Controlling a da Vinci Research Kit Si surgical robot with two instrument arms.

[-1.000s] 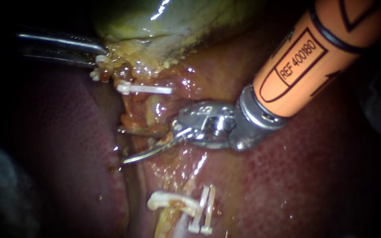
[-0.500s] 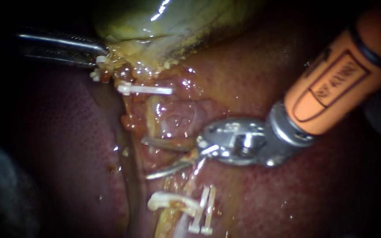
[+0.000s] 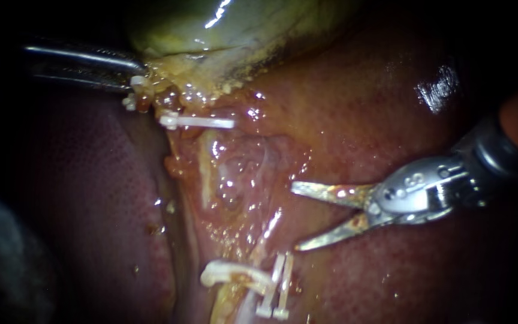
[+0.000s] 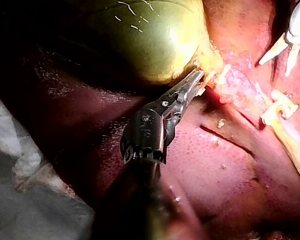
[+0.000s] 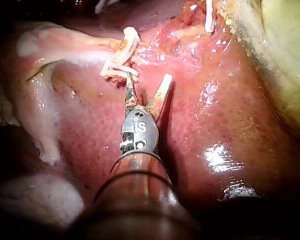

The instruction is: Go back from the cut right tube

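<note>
Endoscope view: the right instrument [image 3: 295,217] entered from the right edge, its two stained blades spread wide and holding nothing, over the liver [image 3: 391,276] at centre right. The cut tube [image 3: 269,228] lay just left of the blades, its pale stump running down to paired white clips [image 3: 278,287] at bottom centre. A single clip [image 3: 198,122] sat higher, at upper centre. At upper left, the left instrument [image 3: 134,77] had its jaws closed on the edge of the gallbladder [image 3: 235,30].
</note>
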